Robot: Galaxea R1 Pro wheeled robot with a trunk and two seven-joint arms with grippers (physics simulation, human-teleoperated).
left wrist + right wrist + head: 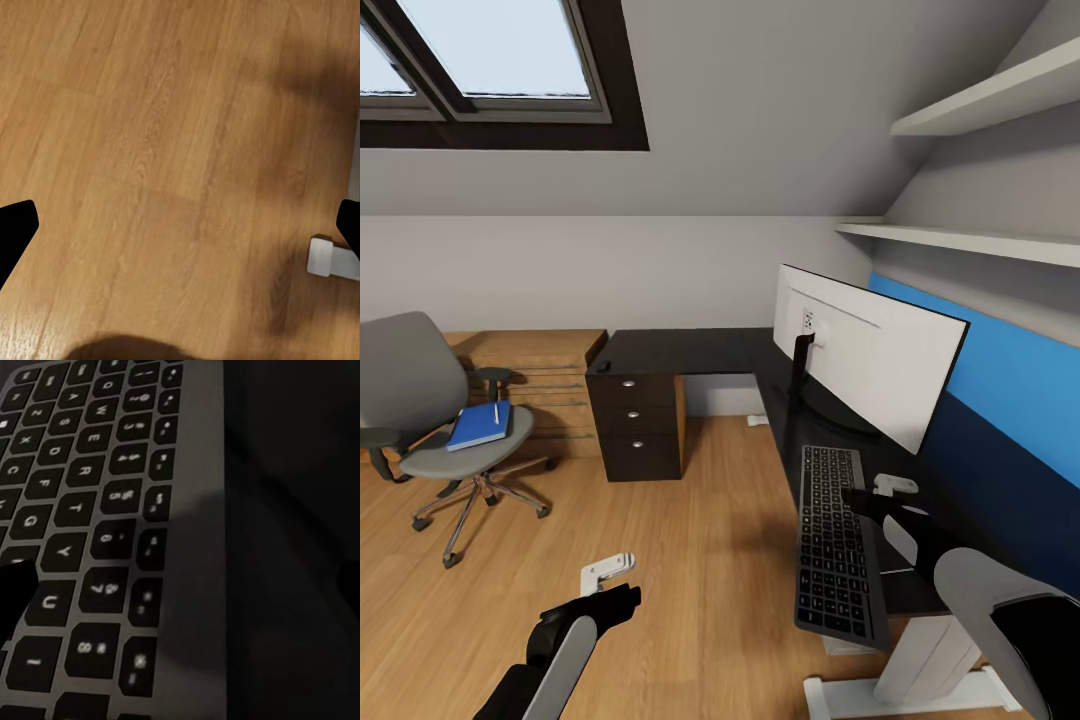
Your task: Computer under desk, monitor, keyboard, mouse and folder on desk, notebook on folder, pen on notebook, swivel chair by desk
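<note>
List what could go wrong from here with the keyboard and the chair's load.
The keyboard overhangs the desk at its near edge, with the right gripper just above it; a careless nudge might tip it to the floor. The pen lies loose on the folder on the swivel chair; lifting the folder may roll it off.

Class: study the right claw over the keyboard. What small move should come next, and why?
Probably push the keyboard farther onto the desk: its near end overhangs the desk's front edge. The right claw hovers beside it, holding nothing visible.
</note>
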